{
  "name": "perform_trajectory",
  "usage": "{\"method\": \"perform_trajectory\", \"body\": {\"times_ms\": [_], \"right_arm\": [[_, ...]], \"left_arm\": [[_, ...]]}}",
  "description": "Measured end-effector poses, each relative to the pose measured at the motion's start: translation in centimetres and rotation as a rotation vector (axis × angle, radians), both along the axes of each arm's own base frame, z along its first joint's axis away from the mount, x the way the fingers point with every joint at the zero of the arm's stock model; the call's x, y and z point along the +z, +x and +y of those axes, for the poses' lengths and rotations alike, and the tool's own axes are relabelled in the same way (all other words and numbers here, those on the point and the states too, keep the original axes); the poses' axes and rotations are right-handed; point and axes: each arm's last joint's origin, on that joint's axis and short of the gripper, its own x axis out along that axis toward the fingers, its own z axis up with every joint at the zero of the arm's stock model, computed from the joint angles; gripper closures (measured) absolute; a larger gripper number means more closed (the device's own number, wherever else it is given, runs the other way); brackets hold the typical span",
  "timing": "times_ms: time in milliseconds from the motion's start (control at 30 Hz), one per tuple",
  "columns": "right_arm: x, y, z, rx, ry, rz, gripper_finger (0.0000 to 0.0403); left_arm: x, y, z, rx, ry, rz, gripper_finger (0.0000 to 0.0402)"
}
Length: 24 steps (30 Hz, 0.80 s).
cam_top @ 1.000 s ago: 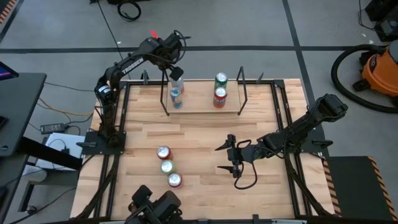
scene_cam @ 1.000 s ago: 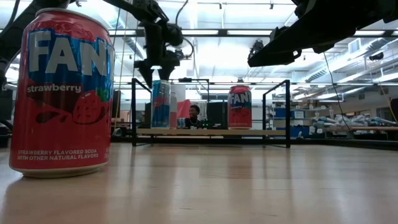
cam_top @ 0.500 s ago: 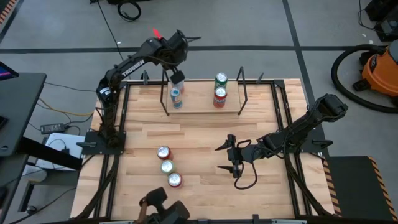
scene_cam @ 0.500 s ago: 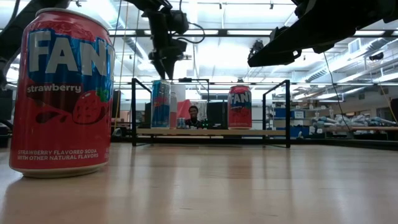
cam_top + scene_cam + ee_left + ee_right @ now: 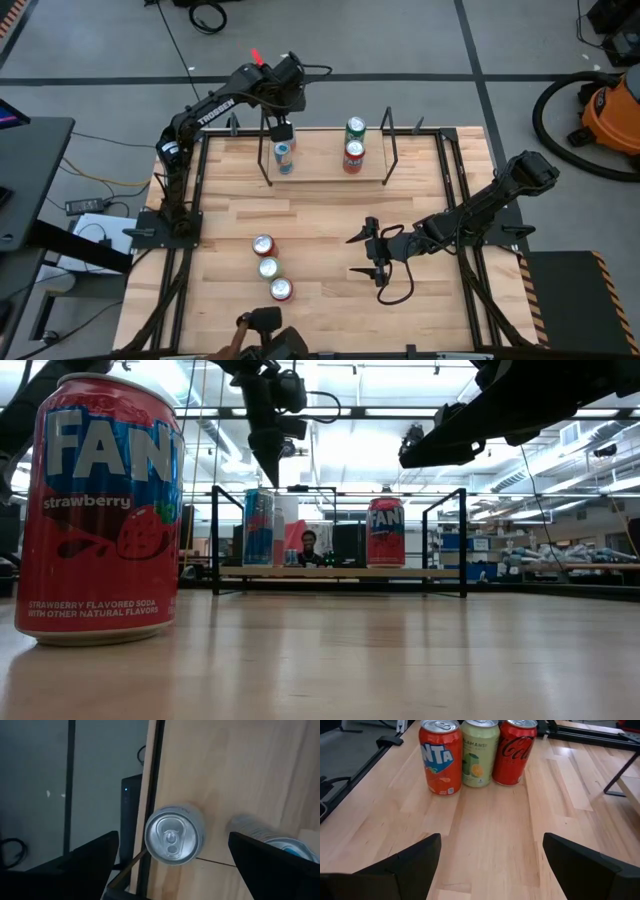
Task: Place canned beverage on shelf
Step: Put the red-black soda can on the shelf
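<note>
The shelf [image 5: 320,168] stands at the table's far side. A blue can [image 5: 283,156] and a silver-topped can [image 5: 174,836] stand upright at its left end. A red can [image 5: 353,155] and a green can [image 5: 356,127] stand toward its right end. My left gripper [image 5: 283,128] hangs open above the left-end cans, pointing steeply down and touching nothing. My right gripper [image 5: 351,254] stands open over the table's middle right. It faces three upright cans [image 5: 480,752] on the tabletop: a red Fanta, a lime-green one and a Coca-Cola.
The three cans stand in a row [image 5: 268,267] near the table's front left; the strawberry Fanta [image 5: 100,510] fills the low view's left. Thin black rod uprights [image 5: 213,540] [image 5: 464,540] stand at the shelf's ends. A person sits in the room behind.
My left gripper has risen from just over the cans at the shelf's left end and rolled about its own axis, staying open. The cans have not moved.
</note>
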Motion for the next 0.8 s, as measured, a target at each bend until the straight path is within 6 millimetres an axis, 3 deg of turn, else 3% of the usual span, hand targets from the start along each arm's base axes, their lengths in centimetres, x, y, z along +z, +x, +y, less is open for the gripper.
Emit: {"method": "perform_trajectory", "body": {"times_ms": [233, 533, 800], "right_arm": [[0.0, 0.0, 0.0, 0.000, -0.001, 0.003, 0.0041], [0.0, 0.0, 0.0, 0.000, 0.002, -0.002, 0.0041], [0.0, 0.0, 0.0, 0.000, -0.001, 0.004, 0.0041]], "left_arm": [[-0.1, -0.3, 0.4, 0.067, -0.034, -0.034, 0.0012], [-2.3, 0.6, 1.6, 0.140, -0.081, -0.012, 0.0012], [-2.3, 0.7, 1.8, 0.139, -0.073, -0.021, 0.0012]]}}
